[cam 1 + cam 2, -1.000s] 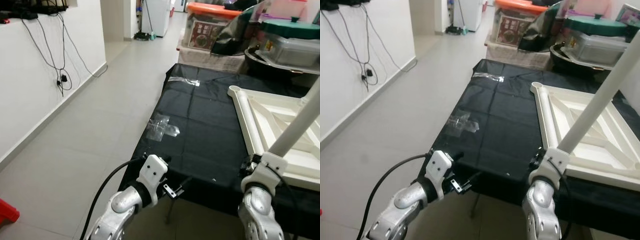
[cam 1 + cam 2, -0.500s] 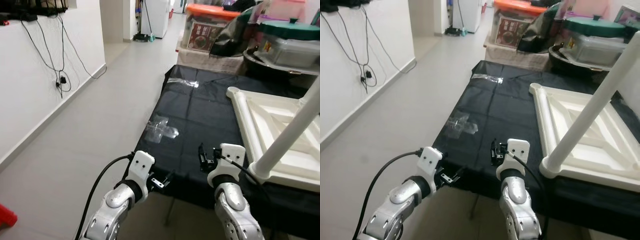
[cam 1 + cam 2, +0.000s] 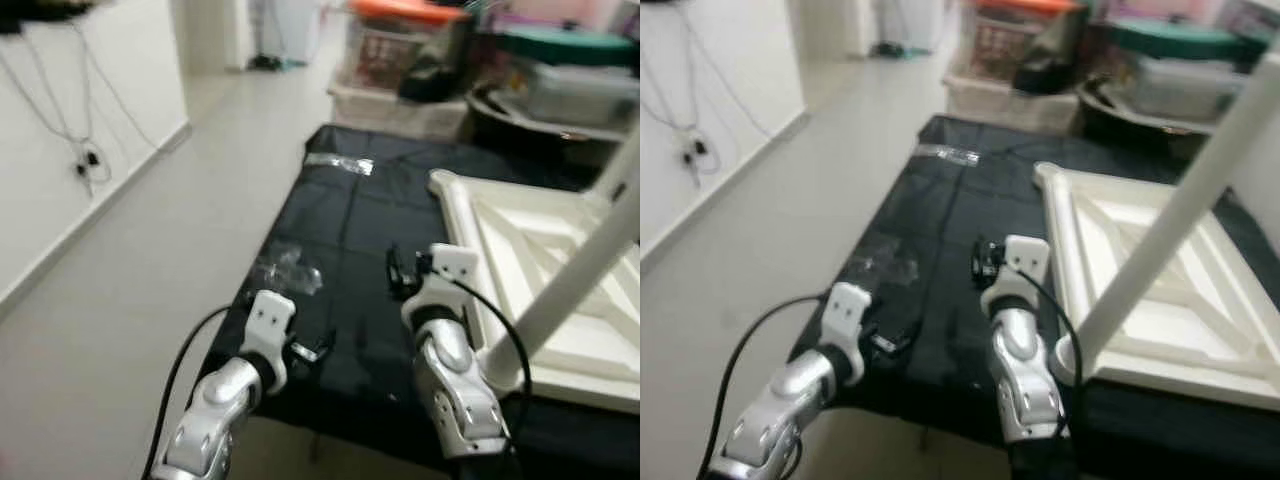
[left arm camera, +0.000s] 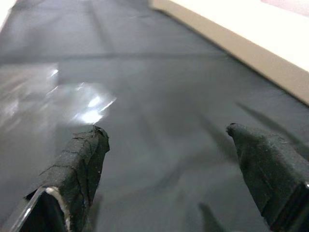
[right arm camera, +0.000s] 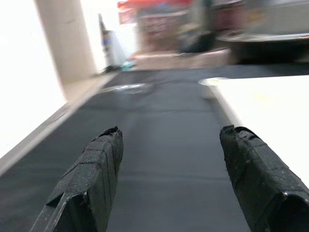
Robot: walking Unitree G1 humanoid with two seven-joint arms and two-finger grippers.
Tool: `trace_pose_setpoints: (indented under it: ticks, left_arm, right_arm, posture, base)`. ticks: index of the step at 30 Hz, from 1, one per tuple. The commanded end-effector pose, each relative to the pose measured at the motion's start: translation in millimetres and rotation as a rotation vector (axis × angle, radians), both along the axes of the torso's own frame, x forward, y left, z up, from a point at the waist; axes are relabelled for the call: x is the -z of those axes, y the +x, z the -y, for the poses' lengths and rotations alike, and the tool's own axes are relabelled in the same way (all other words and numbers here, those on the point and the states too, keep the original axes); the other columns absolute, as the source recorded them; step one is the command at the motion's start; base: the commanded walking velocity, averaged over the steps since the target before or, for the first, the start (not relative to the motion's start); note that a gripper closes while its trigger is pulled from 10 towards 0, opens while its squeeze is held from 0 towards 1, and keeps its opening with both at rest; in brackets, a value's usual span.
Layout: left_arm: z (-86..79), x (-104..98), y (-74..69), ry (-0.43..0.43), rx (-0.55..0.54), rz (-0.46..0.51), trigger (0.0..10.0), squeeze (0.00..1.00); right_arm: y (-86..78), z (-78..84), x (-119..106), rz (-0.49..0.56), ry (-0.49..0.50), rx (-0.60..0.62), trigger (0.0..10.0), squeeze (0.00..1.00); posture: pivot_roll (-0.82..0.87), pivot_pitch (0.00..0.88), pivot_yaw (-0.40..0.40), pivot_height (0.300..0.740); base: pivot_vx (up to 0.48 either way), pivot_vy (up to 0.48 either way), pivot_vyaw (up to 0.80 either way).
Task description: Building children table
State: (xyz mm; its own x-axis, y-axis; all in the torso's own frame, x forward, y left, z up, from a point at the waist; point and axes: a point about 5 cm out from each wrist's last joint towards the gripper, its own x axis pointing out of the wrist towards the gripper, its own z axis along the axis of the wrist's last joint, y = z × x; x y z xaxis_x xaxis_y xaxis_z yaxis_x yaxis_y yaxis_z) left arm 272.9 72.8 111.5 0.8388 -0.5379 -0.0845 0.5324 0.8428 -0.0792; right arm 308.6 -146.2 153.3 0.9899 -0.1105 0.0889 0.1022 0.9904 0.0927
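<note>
— Look, its right gripper (image 3: 402, 274) has let go of the leg (image 3: 575, 282). A second ago it was clamped round the base; now it's up over the black cloth (image 3: 350, 215), just beside the white tabletop (image 3: 540, 250), fingers spread and holding nothing.

— And the left gripper (image 3: 318, 349)?

— Forward a little, low over the near edge of the cloth. Its fingers (image 4: 79, 164) are wide apart too, empty. Camera's drifted as well, so some of that shift is the robot itself moving.

— So where's the table at?

— Tabletop lies upside down on the cloth, one leg standing at its near corner. I'd guess that leg is seated, though it's blurry and I can't see the joint. The far-left corner socket (image 3: 442, 180) looks bare.

— Next leg, then?

— I'd think so. I can't spot a loose one, just some clear plastic (image 3: 288, 270) on the cloth. It'll need to find a leg, grip it, line it over the bare socket.
</note>
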Motion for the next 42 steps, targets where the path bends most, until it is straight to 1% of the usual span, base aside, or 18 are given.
trace_pose_setpoints:
  ticks: [1,4,6,8,14,17,20,22,24,25,28,31,34,35,37,40,41,42]
  left_arm:
    - [10.6,1.1,-4.5,0.01,0.048,-0.001,10.0,0.0]
    - [11.1,1.8,-5.3,0.012,0.05,-0.005,10.0,0.0]
    - [11.3,2.2,-6.2,0.012,0.051,-0.006,10.0,0.0]
    - [11.3,2.2,-6.3,0.012,0.051,-0.007,10.0,0.0]
    - [10.9,2.1,-7.7,0.013,0.053,-0.011,10.0,0.0]
    - [10.9,2.2,-7.9,0.013,0.053,-0.011,10.0,0.0]
    - [11.3,2.4,-8.8,0.017,0.062,-0.014,10.0,0.0]
    - [11.1,2.5,-9.7,0.017,0.065,-0.016,10.0,0.0]
    - [11.4,2.5,-10.4,0.019,0.071,-0.018,10.0,0.0]
    - [11.9,2.1,-10.8,0.019,0.077,-0.018,10.0,0.0]
    - [12.4,1.5,-11.3,0.02,0.083,-0.017,10.0,0.0]
    - [14.9,-3.0,-13.9,0.011,0.095,-0.013,10.0,0.0]
    - [15.0,-5.2,-17.0,0.006,0.098,-0.015,10.0,0.0]
    - [15.0,-5.2,-17.0,0.006,0.098,-0.015,10.0,0.0]
    - [14.5,-7.9,-22.4,-0.001,0.108,-0.016,10.0,0.0]
    - [14.5,-7.9,-22.4,-0.001,0.108,-0.016,10.0,0.0]
    - [14.2,-9.4,-25.2,-0.002,0.116,-0.016,10.0,0.0]
    - [14.2,-9.4,-25.2,-0.002,0.116,-0.016,10.0,0.0]
  right_arm:
    - [-1.2,10.6,11.0,-0.037,-0.01,0.046,10.0,0.0]
    - [-1.8,14.6,10.4,-0.03,-0.029,0.102,10.0,0.0]
    - [-5.3,29.0,13.1,-0.051,-0.061,0.237,10.0,0.0]
    - [-6.1,35.1,14.8,-0.06,-0.044,0.282,10.0,0.0]
    - [-31.1,80.2,26.7,-0.152,-0.056,0.62,10.0,0.0]
    - [-34.4,84.3,28.2,-0.167,-0.054,0.65,10.0,0.0]
    - [-45.1,96.7,31.9,-0.208,-0.053,0.732,10.0,0.0]
    - [-39.3,94.9,27.9,-0.177,0.017,0.675,10.0,0.0]
    - [-23.4,86.5,18.1,-0.128,0.048,0.554,10.0,0.0]
    - [-14.6,84.0,13.4,-0.125,0.039,0.509,10.0,0.0]
    - [-7.0,82.5,8.9,-0.133,0.023,0.48,10.0,0.0]
    - [17.5,89.6,-6.7,-0.156,-0.018,0.41,10.0,0.0]
    - [29.7,99.2,-10.7,-0.214,-0.048,0.388,10.0,0.0]
    - [29.7,99.2,-10.7,-0.214,-0.048,0.388,10.0,0.0]
    - [35.4,109.4,-7.5,-0.299,-0.063,0.378,10.0,0.0]
    - [35.4,109.4,-7.5,-0.299,-0.063,0.378,10.0,0.0]
    - [38.2,115.8,-3.7,-0.356,-0.075,0.362,10.0,0.0]
    - [38.2,115.8,-3.7,-0.356,-0.075,0.362,10.0,0.0]
  posture:
    - [0.14,0.0,-0.107,0.74]
    - [0.14,0.0,-0.111,0.74]
    - [0.14,0.0,-0.11,0.74]
    - [0.14,0.0,-0.11,0.74]
    - [0.14,0.0,-0.108,0.74]
    - [0.14,0.0,-0.108,0.74]
    - [0.13,0.0,-0.101,0.74]
    - [0.13,0.0,-0.094,0.74]
    - [0.13,0.0,-0.094,0.74]
    - [0.14,0.0,-0.099,0.74]
    - [0.14,0.0,-0.099,0.74]
    - [0.14,0.0,-0.105,0.74]
    - [0.14,0.0,-0.108,0.74]
    - [0.14,0.0,-0.108,0.74]
    - [0.14,0.0,-0.109,0.74]
    - [0.14,0.0,-0.109,0.74]
    - [0.14,0.0,-0.112,0.74]
    - [0.14,0.0,-0.112,0.74]
  base:
    - [0.0,0.0,0.0]
    - [0.0,0.0,0.0]
    - [0.0,0.0,0.0]
    - [0.0,0.0,0.0]
    - [0.0,0.0,0.0]
    - [0.0,0.0,0.0]
    - [0.0,0.0,0.0]
    - [0.0,0.0,0.0]
    - [0.0,0.0,0.0]
    - [0.0,0.0,0.0]
    - [0.0,0.0,0.0]
    - [0.0,0.0,0.0]
    - [0.0,0.0,0.0]
    - [0.0,0.0,0.0]
    - [0.0,0.0,0.0]
    - [0.0,0.0,0.0]
    - [0.0,0.0,0.0]
    - [0.0,0.0,0.0]
